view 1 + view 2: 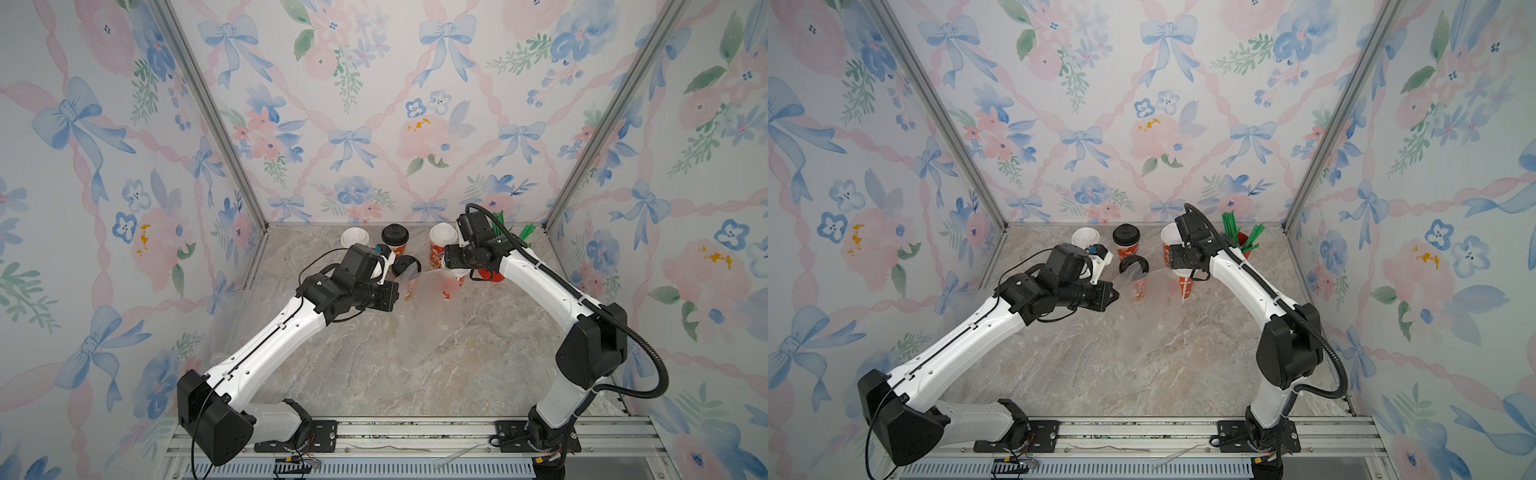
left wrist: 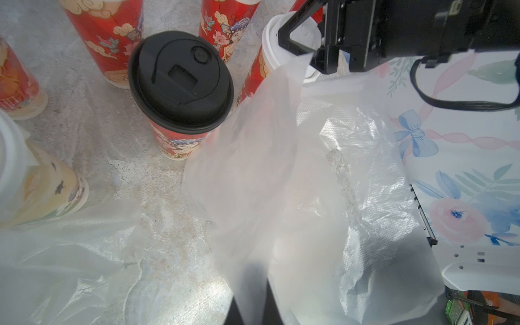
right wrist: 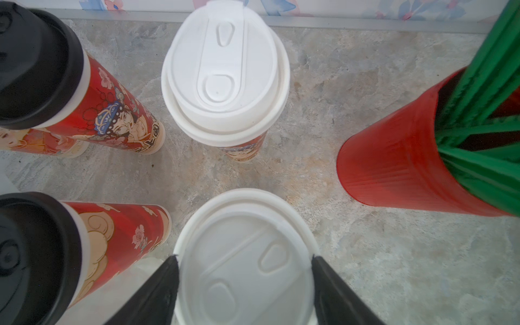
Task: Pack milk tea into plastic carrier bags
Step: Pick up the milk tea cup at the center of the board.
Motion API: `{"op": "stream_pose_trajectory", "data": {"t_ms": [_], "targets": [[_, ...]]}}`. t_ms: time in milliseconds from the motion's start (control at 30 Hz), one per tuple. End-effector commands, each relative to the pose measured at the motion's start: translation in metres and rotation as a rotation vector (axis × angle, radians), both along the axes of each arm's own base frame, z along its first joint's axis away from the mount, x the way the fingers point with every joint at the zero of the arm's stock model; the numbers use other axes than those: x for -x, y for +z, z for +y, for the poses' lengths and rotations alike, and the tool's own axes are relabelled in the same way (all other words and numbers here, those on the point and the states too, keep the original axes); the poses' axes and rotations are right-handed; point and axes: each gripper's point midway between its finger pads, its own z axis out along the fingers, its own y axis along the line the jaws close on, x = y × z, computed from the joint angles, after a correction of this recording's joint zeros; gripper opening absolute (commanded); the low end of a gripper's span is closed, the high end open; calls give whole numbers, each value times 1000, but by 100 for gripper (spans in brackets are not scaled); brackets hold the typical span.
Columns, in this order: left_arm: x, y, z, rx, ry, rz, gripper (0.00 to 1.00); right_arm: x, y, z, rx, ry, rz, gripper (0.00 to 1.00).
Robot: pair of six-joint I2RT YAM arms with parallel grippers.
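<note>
My left gripper [image 1: 395, 291] [image 2: 251, 306] is shut on the edge of a clear plastic carrier bag [image 1: 428, 324] [image 2: 281, 183], holding it up off the table. My right gripper [image 3: 244, 257] [image 1: 1183, 272] has a finger on each side of the white lid of a red-printed milk tea cup [image 3: 244, 275] [image 2: 274, 47] at the bag's far rim. In the top views the cup's red body [image 1: 1185, 286] shows through the plastic. Other milk tea cups stand behind: two black-lidded [image 1: 395, 237] [image 1: 405, 264] and two white-lidded [image 1: 354, 239] [image 1: 442, 239].
A plain red cup [image 3: 394, 154] of green straws [image 1: 503, 224] stands just right of the held cup. A cream-printed cup [image 2: 42, 191] stands near the left arm. More clear plastic [image 1: 249, 320] lies under the left forearm. The back wall is close behind the cups.
</note>
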Motion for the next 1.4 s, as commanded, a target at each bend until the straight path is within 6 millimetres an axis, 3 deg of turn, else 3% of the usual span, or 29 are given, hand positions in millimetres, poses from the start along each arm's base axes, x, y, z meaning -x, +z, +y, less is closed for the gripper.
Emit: {"op": "stream_pose_trajectory", "data": {"t_ms": [0,433,567,800,1000,1367], "targets": [[-1,7,4,5,-2,-21,0,5,-24,-4,65,0,55,73],[-1,7,5,4,-3,-22,0,16,-8,-49,97,-116,26,67],[-2,5,4,1,-5,-16,0,16,-15,-51,73,-120,48,67],[-3,6,7,3,2,-19,0,18,-18,-50,65,-116,64,78],[-3,5,6,5,0,-15,0,18,-18,-50,71,-114,67,81],[-4,5,7,5,-1,-16,0,19,-33,-53,102,-116,102,77]]}}
